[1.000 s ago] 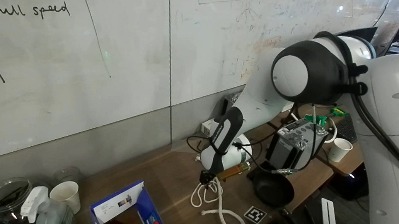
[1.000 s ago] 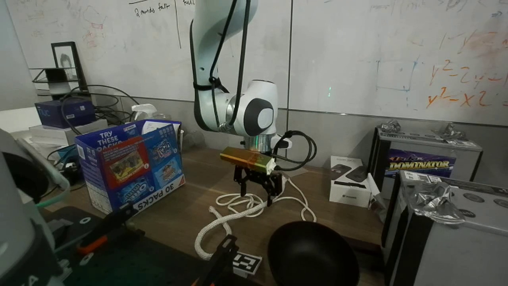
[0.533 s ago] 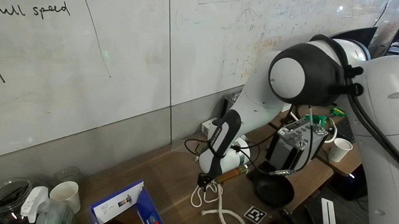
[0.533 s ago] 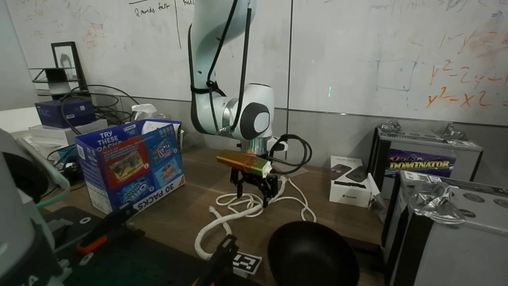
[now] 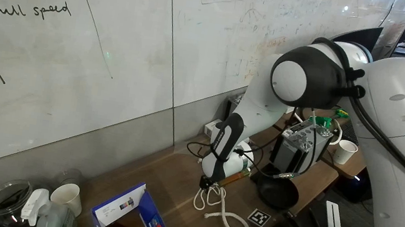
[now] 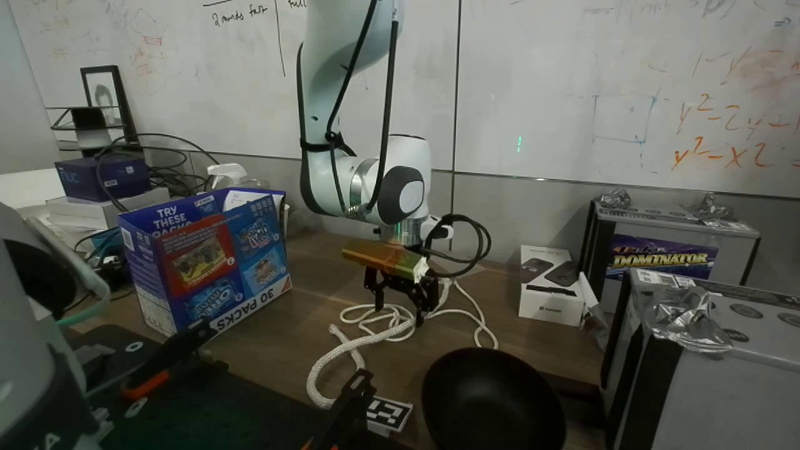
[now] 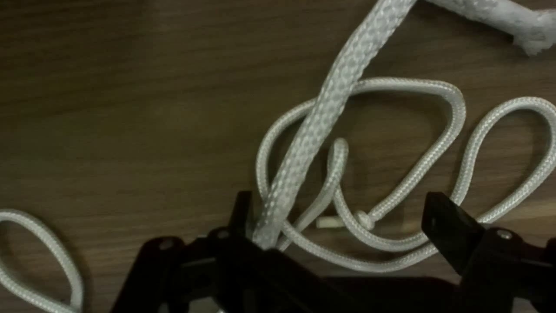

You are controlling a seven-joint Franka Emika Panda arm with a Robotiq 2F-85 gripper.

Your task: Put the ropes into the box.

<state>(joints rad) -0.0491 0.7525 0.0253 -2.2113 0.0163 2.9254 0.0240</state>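
The ropes (image 7: 326, 113) look light and limp, best pinched at wrist-view five o'clock, between the gripper's (image 7: 340, 200) parted fingers (image 7: 451, 232).

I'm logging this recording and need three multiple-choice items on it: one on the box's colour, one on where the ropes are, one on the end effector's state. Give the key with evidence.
1. What is the main colour of the box?
A. Blue
B. Green
C. Yellow

2. Where do the ropes lie?
A. Inside the box
B. Draped over the box
C. On the table

3. What state is the end effector in?
A. Shut on a rope
B. Open
C. Shut on nothing

1: A, as its blue printed sides show in both exterior views.
2: C, as the wrist view shows them looping across the table.
3: B, as its jaws stand wide apart in the wrist view.
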